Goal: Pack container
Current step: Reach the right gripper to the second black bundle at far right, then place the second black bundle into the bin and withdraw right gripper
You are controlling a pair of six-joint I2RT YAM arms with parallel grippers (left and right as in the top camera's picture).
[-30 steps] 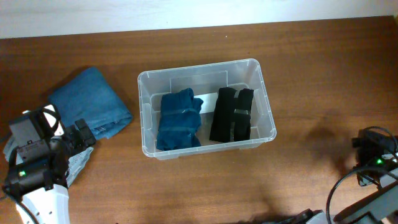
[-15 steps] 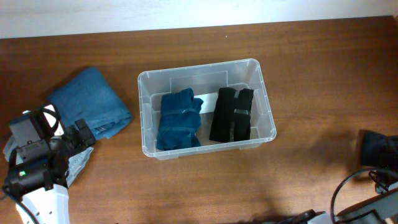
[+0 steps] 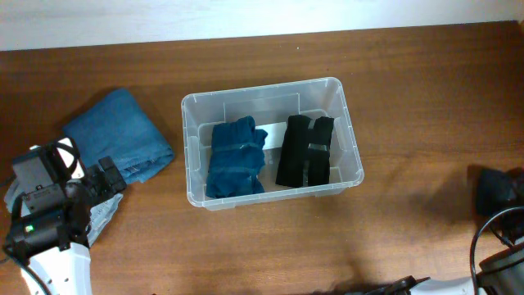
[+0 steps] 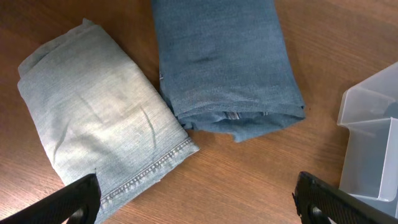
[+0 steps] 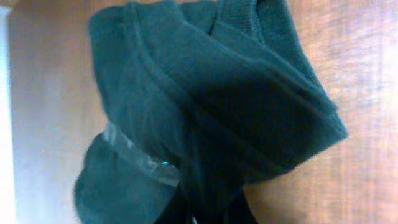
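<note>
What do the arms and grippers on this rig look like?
Left arm: black wrist and gripper housing with a lit green LED, on a white lower link. Its fingers are plain black. Right arm: black at the wrist, with a looping black cable and a pale grey link below.

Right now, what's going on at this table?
The container holds a blue bundle and a black bundle. The left claw hangs open over two folded jeans left of the container, a light pair and a darker pair, gripping neither. The right claw, far right, is close up against a dark green bundle; whether it grips it, I cannot tell.
</note>
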